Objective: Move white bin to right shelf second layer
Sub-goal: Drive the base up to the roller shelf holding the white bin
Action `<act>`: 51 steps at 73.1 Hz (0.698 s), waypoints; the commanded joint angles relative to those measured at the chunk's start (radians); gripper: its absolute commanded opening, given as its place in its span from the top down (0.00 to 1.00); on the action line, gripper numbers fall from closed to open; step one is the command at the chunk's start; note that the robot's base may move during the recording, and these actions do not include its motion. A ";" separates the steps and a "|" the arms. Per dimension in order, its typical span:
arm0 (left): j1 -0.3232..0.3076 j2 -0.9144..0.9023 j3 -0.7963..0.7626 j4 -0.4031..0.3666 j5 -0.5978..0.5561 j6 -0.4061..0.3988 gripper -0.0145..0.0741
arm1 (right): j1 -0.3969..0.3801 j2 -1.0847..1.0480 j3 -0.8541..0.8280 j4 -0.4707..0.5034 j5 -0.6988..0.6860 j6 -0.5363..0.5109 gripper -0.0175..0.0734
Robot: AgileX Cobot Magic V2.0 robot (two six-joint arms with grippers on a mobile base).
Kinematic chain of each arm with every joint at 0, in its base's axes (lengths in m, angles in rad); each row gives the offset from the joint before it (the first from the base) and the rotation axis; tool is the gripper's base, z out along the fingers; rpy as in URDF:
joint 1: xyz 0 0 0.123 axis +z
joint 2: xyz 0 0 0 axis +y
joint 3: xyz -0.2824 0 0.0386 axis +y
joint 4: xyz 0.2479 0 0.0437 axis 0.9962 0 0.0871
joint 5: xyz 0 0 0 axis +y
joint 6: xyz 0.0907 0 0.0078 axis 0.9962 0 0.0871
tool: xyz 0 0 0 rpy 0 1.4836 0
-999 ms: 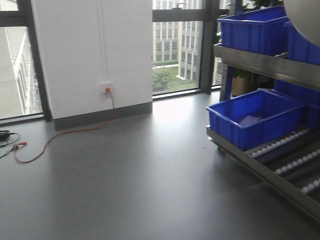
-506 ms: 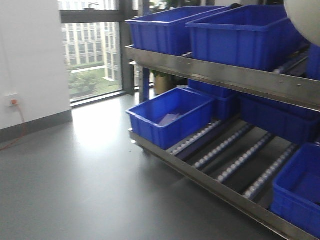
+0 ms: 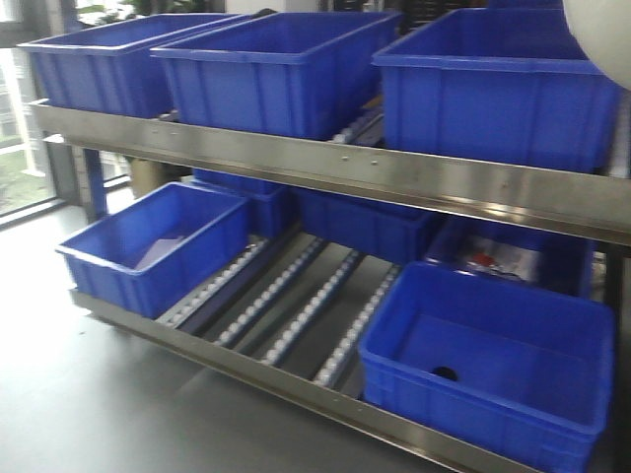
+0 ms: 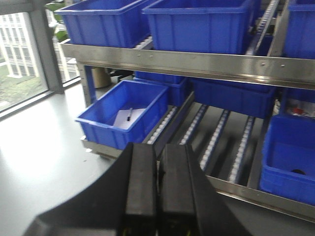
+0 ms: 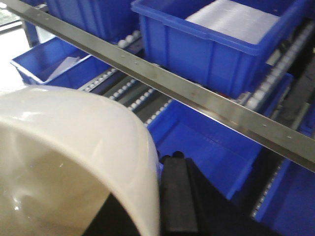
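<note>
The white bin [image 5: 74, 147] is glossy off-white and fills the lower left of the right wrist view. My right gripper [image 5: 160, 164] is shut on its wall, with one black finger [image 5: 176, 196] outside and the other hidden inside. In the front view only a curved edge of the white bin [image 3: 603, 25] shows, at the top right. The right shelf second layer [image 3: 335, 166] is a steel rack level with a screwed front bar [image 5: 197, 96] and white rollers [image 5: 268, 83]; large blue crates [image 3: 276, 64] stand on it. My left gripper [image 4: 158, 146] is shut and empty, low before the rack.
The lower rack level [image 3: 296, 305] has bare roller rails between a blue crate [image 3: 158, 246] holding paper on the left and an open blue crate [image 3: 493, 360] on the right. Grey floor [image 3: 59, 394] lies in front. A window [image 4: 19, 54] stands to the left.
The front view has swung right, from the white wall and window to facing the rack at an angle. The white bin stays at the top right corner of the view.
</note>
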 commanded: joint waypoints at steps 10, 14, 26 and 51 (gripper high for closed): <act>-0.006 -0.014 0.037 0.000 -0.085 -0.003 0.74 | -0.007 0.000 -0.033 -0.011 -0.098 0.000 0.75; -0.006 -0.014 0.037 0.000 -0.085 -0.003 0.74 | -0.007 0.000 -0.033 -0.011 -0.098 0.000 0.75; -0.006 -0.014 0.037 0.000 -0.085 -0.003 0.74 | -0.007 0.000 -0.033 -0.011 -0.098 0.000 0.75; -0.006 -0.014 0.037 0.000 -0.085 -0.003 0.74 | -0.007 0.000 -0.033 -0.011 -0.098 0.000 0.75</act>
